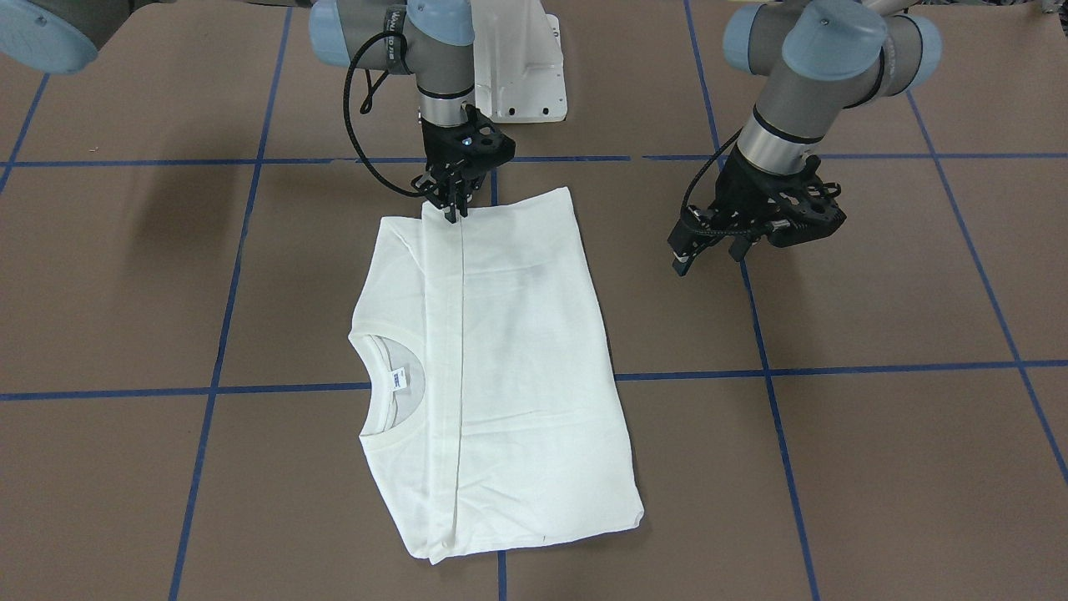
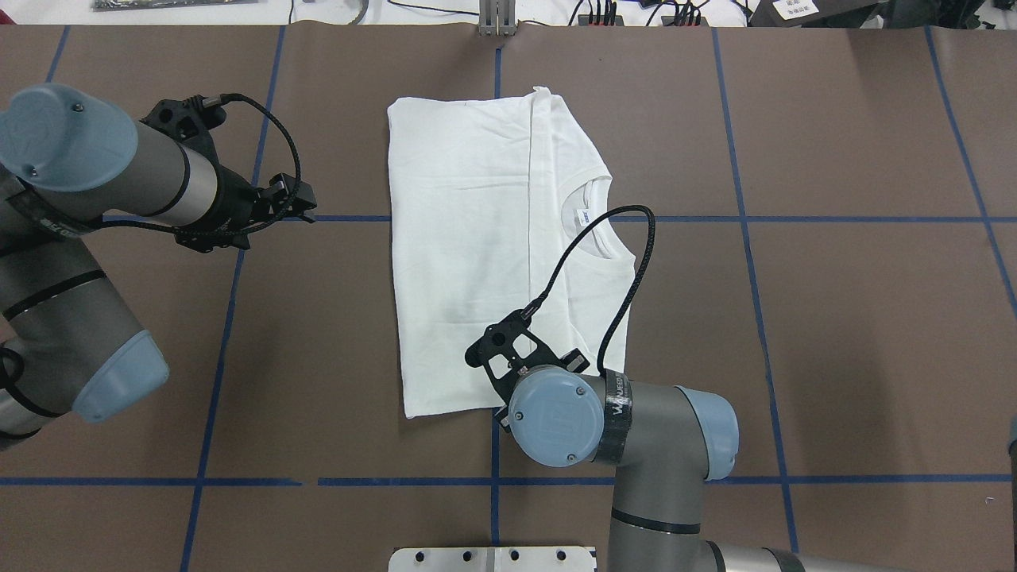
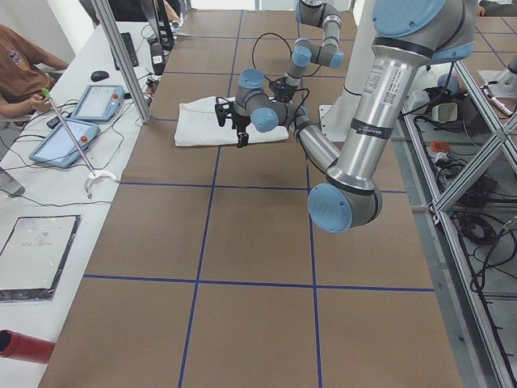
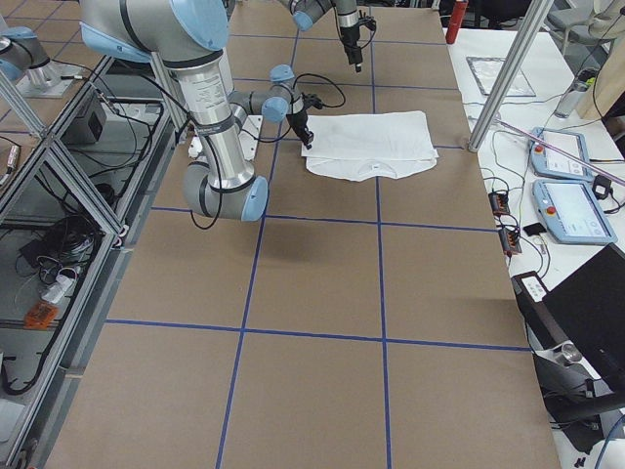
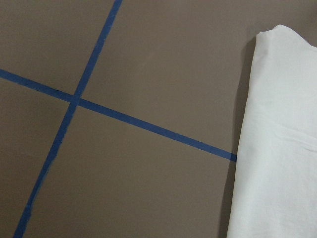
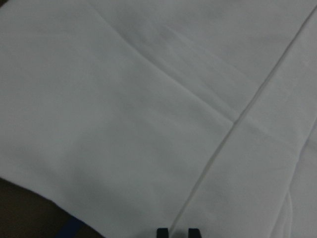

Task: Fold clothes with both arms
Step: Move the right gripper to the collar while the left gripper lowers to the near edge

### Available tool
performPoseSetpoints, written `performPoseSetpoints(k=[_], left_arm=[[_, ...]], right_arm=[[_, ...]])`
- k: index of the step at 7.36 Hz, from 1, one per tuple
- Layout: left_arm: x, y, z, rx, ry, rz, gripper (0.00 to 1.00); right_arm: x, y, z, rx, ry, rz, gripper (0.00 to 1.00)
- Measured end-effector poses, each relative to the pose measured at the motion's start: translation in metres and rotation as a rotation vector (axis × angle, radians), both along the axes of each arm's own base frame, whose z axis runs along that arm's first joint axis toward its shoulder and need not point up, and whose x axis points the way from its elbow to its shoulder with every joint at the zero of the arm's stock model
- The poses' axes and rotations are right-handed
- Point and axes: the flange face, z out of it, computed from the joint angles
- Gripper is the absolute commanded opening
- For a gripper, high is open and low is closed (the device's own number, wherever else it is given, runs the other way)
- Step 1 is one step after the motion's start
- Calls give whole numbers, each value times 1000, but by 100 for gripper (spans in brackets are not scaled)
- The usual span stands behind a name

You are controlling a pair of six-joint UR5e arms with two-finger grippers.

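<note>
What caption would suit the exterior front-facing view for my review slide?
Right claw at the robot-side edge of the folded white T-shirt; left claw open, hovering apart over the brown table.

- T-shirt (image 1: pixel 517 351): plain white, with a blue-and-white label (image 1: pixel 399 380) at the collar.
- Bench (image 1: pixel 876 467): brown, crossed by a grid of blue tape lines.
- Left arm (image 1: pixel 793 100) and right arm (image 1: pixel 438 50): grey-silver, light-blue joint caps.
- Left gripper (image 1: pixel 709 257) and right gripper (image 1: pixel 455 213): black.
- Pedestal base (image 1: pixel 530 75): white.

Brown tabletop (image 1: pixel 125 275), gridded with blue tape lines (image 1: pixel 217 334). White side bench (image 3: pixel 32 212) far left, two tablets (image 3: pixel 98 102); aluminium post (image 3: pixel 123 61) beside.
</note>
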Motion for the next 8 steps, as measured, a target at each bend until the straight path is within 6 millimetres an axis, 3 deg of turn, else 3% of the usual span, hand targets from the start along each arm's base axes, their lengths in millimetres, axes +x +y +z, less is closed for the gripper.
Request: performPoseSetpoints(k=[4, 7, 8], left_arm=[[1, 0, -4, 1, 5, 1, 100], [3, 0, -9, 3, 13, 0, 100], [3, 0, -11, 4, 15, 0, 100]], right_arm=[[29, -24, -10, 5, -23, 35, 0], [85, -30, 11, -40, 55, 56, 0], [101, -26, 26, -55, 86, 56, 25]])
